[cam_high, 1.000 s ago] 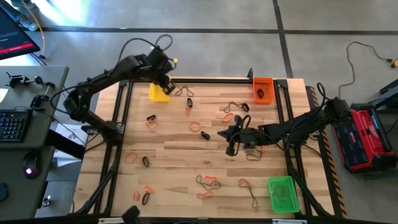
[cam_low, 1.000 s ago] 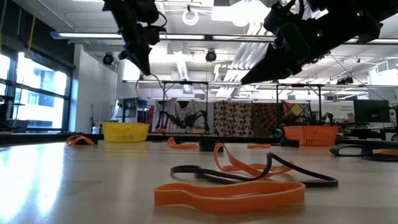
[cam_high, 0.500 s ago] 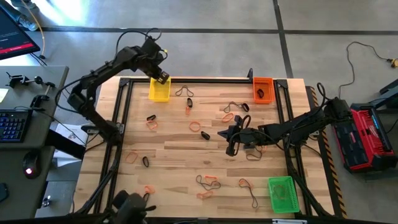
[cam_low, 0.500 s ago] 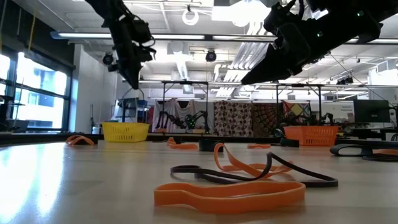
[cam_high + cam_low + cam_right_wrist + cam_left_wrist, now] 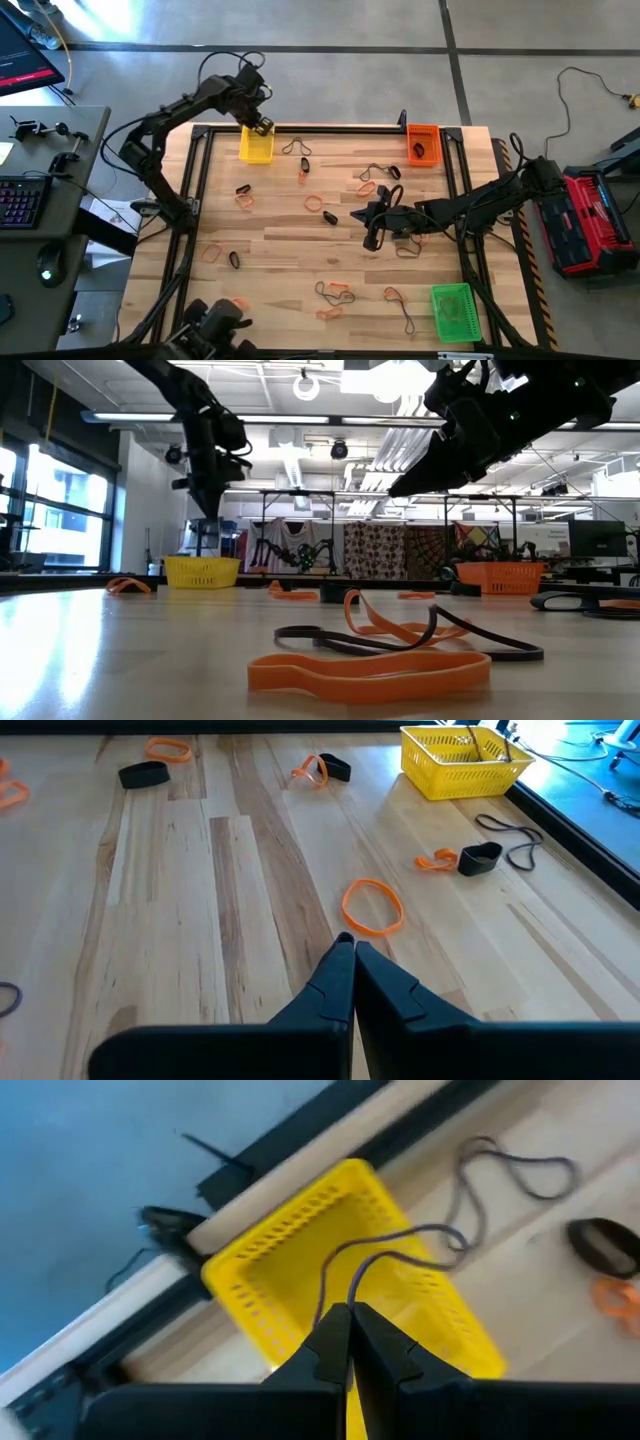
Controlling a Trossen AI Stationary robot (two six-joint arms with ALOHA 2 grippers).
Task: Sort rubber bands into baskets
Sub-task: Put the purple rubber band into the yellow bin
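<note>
I work in a robotics lab.
My wooden tabletop (image 5: 290,235) sits in a black frame on a grey concrete floor (image 5: 340,80). Off its left edge stands a desk with a keyboard (image 5: 17,200) and mouse (image 5: 45,268); beyond it, ceiling strip lights (image 5: 300,420), more benches, and a monitor (image 5: 596,538).

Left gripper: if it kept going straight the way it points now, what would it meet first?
Most likely the yellow basket: the left gripper, shut on a thin dark grey rubber band, points into its open top. Depth is uncertain.
</note>
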